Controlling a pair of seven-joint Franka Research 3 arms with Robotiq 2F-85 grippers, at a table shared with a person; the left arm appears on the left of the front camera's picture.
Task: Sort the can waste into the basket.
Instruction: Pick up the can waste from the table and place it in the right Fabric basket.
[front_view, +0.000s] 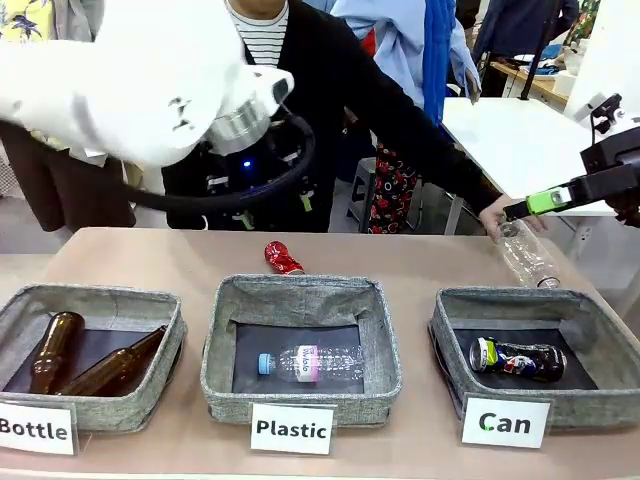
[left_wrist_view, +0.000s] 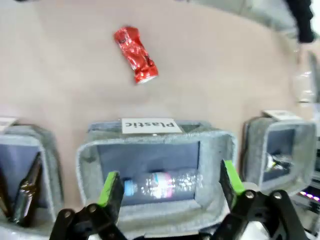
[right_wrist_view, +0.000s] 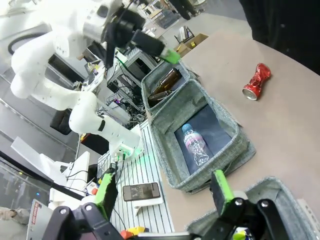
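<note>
While both arms hang above the table (front_view: 420, 260), I log the scene as it stands.

L arm: left gripper (left_wrist_view: 170, 185) has its jaws spread wide, nothing betw. the green pads. Through its wrist cam I see it hovering over the near edge of the Plastic bin (front_view: 222, 340), looking down into it.

R arm: right gripper (right_wrist_view: 164, 189) is likewise spread wide and empty. In the front cam one green-padded finger comes in from the right edge, high up and near the person's hand (front_view: 497, 218). Can't tell if they touch.

Task item: Can basket (front_view: 520, 305) sits at the R end of the three-bin row, on my side of the table, with a white "Can" label on its front wall. Inside, a dark can (front_view: 515, 358), crushed, lies on its side on the dark bottom.

Red can (front_view: 283, 258), also crushed, lies on bare tabletop just behind the Plastic bin's far wall, on the person's side and outside every bin. It is well apart from the Can basket.

Person's hand rests on the upper end of a clear bottle (front_view: 527, 258), which is tilted, with its lower end just behind the Can basket's far rim.

Other bins: Bottle bin (front_view: 100, 300) at the L end holds two brown bottles (front_view: 50, 350) lying side by side. Plastic bin in the middle holds one PET bottle (front_view: 310, 362), lying flat, w/ blue cap and pink band.
</note>
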